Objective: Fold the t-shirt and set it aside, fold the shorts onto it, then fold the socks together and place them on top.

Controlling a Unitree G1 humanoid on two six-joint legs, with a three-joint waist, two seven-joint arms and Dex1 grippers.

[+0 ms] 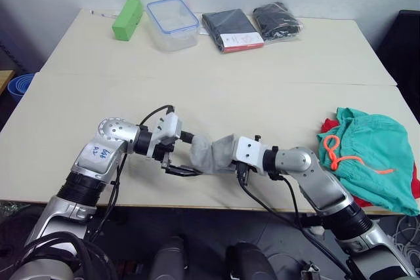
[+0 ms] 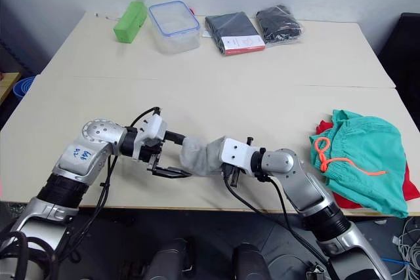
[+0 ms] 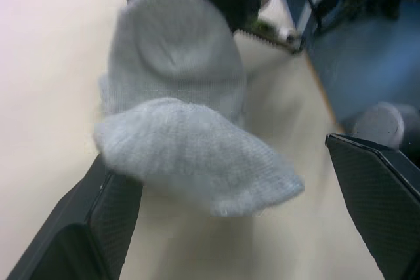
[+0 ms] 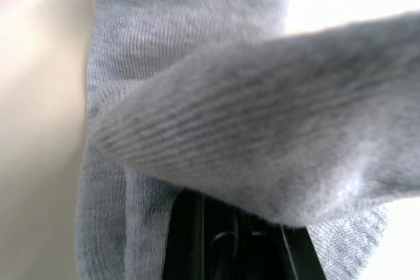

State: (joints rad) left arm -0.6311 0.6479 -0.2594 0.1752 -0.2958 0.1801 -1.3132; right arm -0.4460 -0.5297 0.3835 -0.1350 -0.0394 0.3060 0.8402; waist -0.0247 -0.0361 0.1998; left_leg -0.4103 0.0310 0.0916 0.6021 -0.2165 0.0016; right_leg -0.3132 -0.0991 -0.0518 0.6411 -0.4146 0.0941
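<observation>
The left end effector (image 1: pixel 176 167) stands wide open around one end of the grey socks (image 1: pixel 211 154), which bridge to the right end effector (image 1: pixel 231 155), whose grip is hidden; teal shorts (image 1: pixel 371 155) over the red t-shirt (image 1: pixel 328 124) lie beyond it on the tabletop (image 1: pixel 262 90).

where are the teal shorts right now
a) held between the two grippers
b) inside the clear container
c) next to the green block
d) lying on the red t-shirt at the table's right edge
d: the shorts lie on the t-shirt at the right edge of the table; the grippers are at the socks.
</observation>
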